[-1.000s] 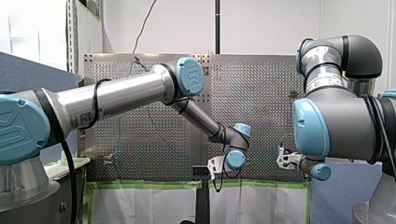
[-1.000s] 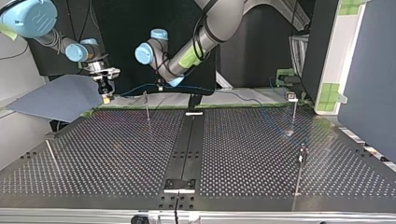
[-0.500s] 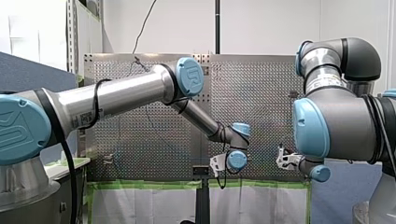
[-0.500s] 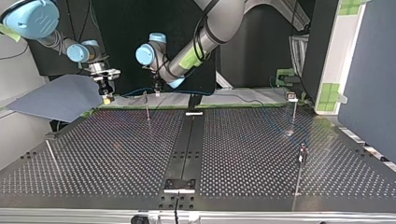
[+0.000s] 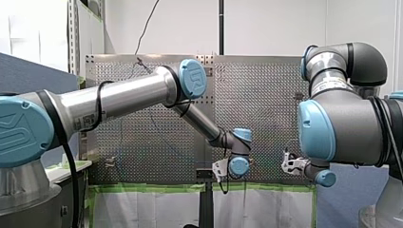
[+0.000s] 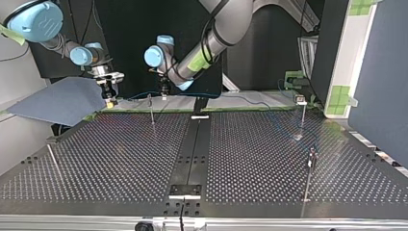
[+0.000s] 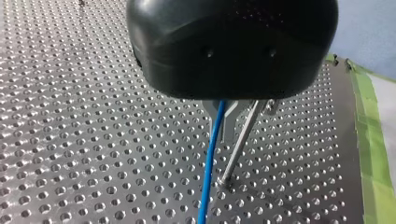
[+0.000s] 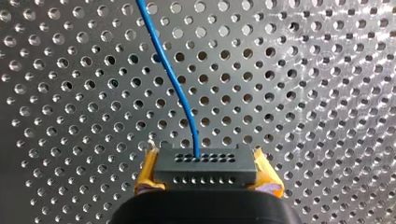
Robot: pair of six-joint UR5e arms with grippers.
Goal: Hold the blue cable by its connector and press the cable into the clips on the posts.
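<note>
Blue cable [image 8: 175, 79] is anchored at its connector [image 8: 205, 165] by the right tool [image 8: 207, 173] and pinched by the left tool [image 7: 229, 119] beside a post [image 7: 239, 144], for clipping.

My left arm [image 5: 119, 97]: silver tube, light-blue joint caps [image 5: 193, 78], black cable [image 5: 98, 102] looped round; my right fingers [image 8: 145, 175] yellow-padded

1. Perforated table [image 6: 120, 163]: dark metal, holes in regular rows, in two halves
2. Black centre strip [image 6: 195, 144]: runs between the two halves from the far edge to the near edge; a small white-edged plate [image 6: 184, 191] lies on it near the near edge
3. Green tape [image 6: 159, 111]: lines the table's far edge in the top view
4. Blue-grey sheet [image 6: 62, 101]: tilted, beyond the table's far corner at the top view's left
5. Dark blue panel [image 6: 380, 72]: upright at the top view's right
6. White wall [image 5: 266, 23]: behind the table in the front view, with a black pole [image 5: 221, 26] upright before it
</note>
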